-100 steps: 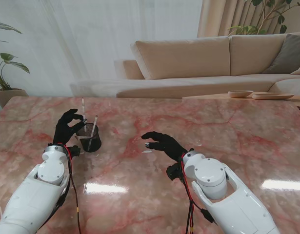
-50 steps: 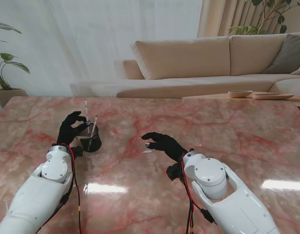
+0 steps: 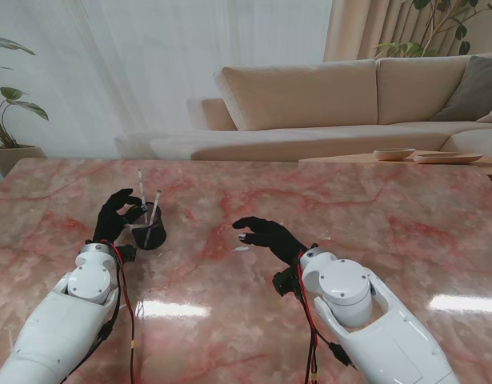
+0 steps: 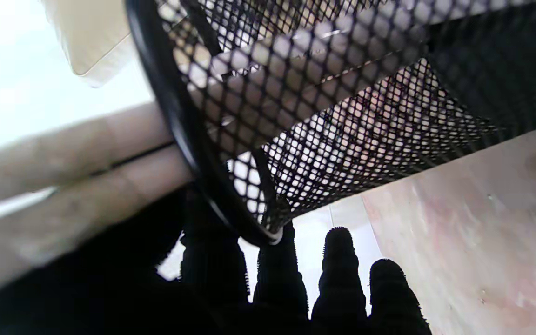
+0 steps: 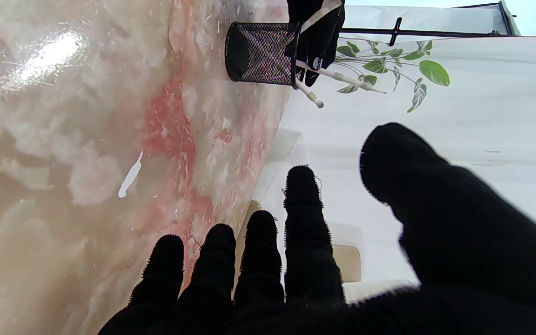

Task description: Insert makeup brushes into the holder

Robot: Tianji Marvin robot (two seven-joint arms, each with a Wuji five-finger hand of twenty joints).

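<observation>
The black mesh holder (image 3: 148, 231) stands on the marble table (image 3: 374, 208), left of the middle. Three pale makeup brushes rise from it. My left hand (image 3: 117, 216) sits at the holder's left rim, fingers pinched on the tallest makeup brush (image 3: 141, 186), whose lower end is inside the holder. The other two brushes lean free in the cup. The right wrist view shows the holder (image 5: 257, 54), the left hand (image 5: 317, 32) and three handles (image 5: 342, 78) sticking out. My right hand (image 3: 266, 234) hovers open over the table's middle, holding nothing. The left wrist view is filled by mesh (image 4: 342, 107).
A small white fleck (image 3: 242, 249) lies on the table beside my right hand's fingertips, also visible as the fleck (image 5: 130, 179) in the right wrist view. A sofa (image 3: 326, 104) and a potted plant (image 3: 6, 120) stand beyond the table's far edge.
My left hand has moved down and lowered the held brush a little deeper into the cup. The right hand has stayed still.
</observation>
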